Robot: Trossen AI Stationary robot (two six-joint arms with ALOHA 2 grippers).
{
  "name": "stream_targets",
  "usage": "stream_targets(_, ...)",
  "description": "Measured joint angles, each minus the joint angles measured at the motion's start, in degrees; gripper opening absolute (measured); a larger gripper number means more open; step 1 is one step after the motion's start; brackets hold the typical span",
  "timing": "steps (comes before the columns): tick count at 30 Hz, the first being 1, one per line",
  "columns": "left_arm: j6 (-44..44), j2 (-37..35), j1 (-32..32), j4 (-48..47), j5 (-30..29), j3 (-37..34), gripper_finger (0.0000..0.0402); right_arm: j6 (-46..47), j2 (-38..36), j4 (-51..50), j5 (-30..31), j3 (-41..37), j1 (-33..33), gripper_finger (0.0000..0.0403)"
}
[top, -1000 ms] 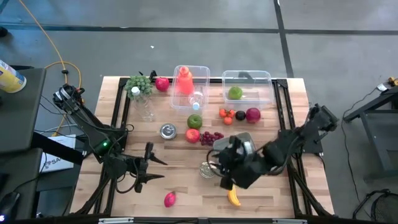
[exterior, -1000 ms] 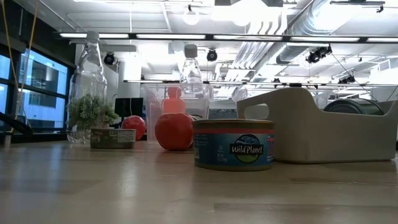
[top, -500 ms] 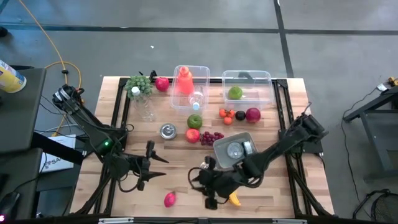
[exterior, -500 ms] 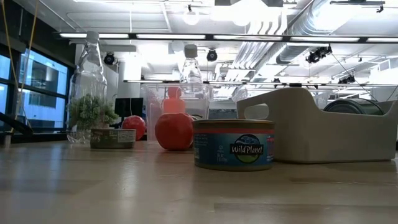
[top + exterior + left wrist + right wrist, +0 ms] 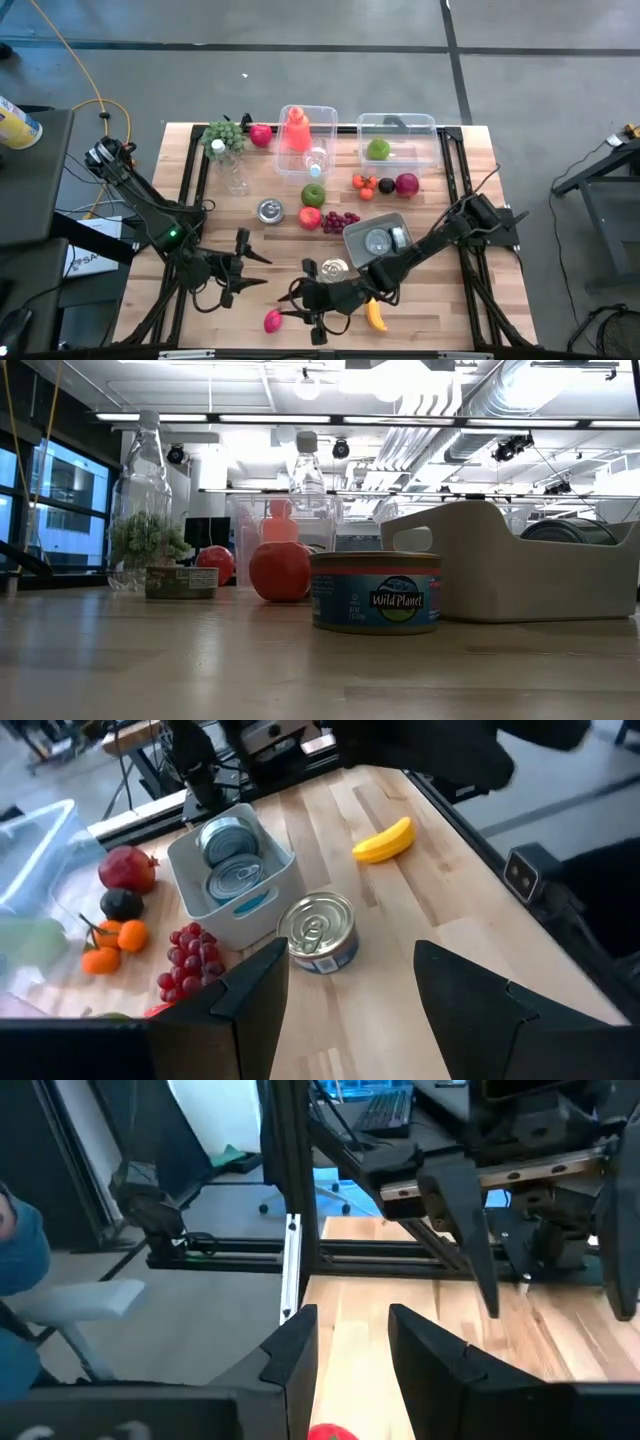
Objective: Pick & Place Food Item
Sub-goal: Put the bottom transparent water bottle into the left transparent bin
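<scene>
Your right gripper (image 5: 300, 308) hovered with jaws open, empty, well above the worktop (image 5: 290, 250), just beside the pink fruit (image 5: 272, 320) lying near the front edge. The banana (image 5: 376, 317) lay under its arm. Your left gripper (image 5: 252, 272) waited nearby, jaws open.

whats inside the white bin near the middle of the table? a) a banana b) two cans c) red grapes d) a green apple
B: in the left wrist view the white bin holds two cans standing with their lids up, while the banana and the red grapes lie outside it on the table.
</scene>
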Motion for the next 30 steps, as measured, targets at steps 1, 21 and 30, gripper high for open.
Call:
stream_targets(1, -1.25, 0.00, 0.04, 0.43, -0.01, 0.00, 0.0208, -1.08, 0.00, 0.38, -0.17, 0.00, -0.13, 0.0113)
stream_targets(21, 16.70, 1.79, 28.13, 12.84, 16.27, -0.02, 0.0207, 10.56, -2.36, -47.47, 57.30, 0.07, 8.66, 0.0113)
stream_targets(30, 23.52, 7.60, 44.00, 19.89, 19.21, -0.02, 0.0207, 56.37, -2.43, -84.94, 54.72, -0.45, 9.64, 0.0113)
